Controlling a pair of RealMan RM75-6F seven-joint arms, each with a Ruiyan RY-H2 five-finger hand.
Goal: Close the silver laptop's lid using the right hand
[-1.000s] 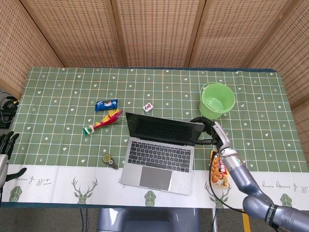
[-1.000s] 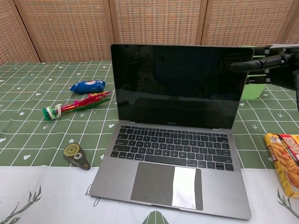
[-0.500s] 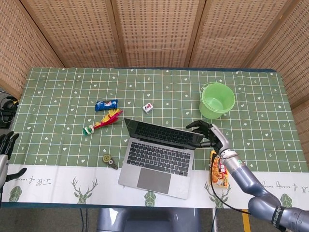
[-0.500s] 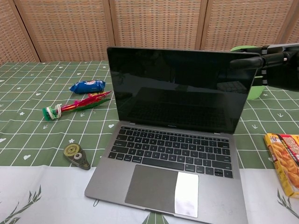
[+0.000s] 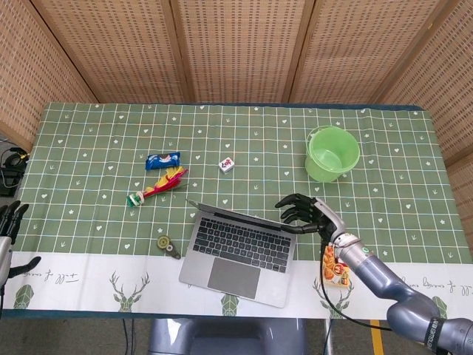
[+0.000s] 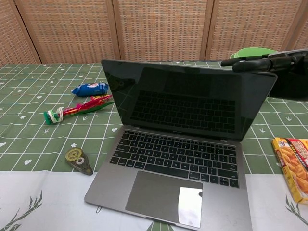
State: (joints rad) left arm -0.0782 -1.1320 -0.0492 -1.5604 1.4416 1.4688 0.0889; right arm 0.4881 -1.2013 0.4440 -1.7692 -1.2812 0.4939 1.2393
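Observation:
The silver laptop (image 5: 240, 251) (image 6: 178, 159) sits at the table's front centre, its lid tilted well forward over the keyboard. My right hand (image 5: 304, 213) (image 6: 262, 65) rests on the lid's upper right corner, fingers spread across the back of the screen. It grips nothing. My left hand (image 5: 9, 231) hangs at the far left edge, off the table, fingers apart and holding nothing.
A green bucket (image 5: 332, 154) stands behind the right hand. A snack packet (image 5: 334, 266) (image 6: 292, 166) lies right of the laptop. A tape dispenser (image 5: 168, 247), a colourful toy (image 5: 157, 188), a blue packet (image 5: 162, 160) and a small tile (image 5: 228, 165) lie to the left and behind.
The right hand has pushed the lid forward and down, and the screen now leans much further over the keyboard. The laptop slid slightly toward the front left.

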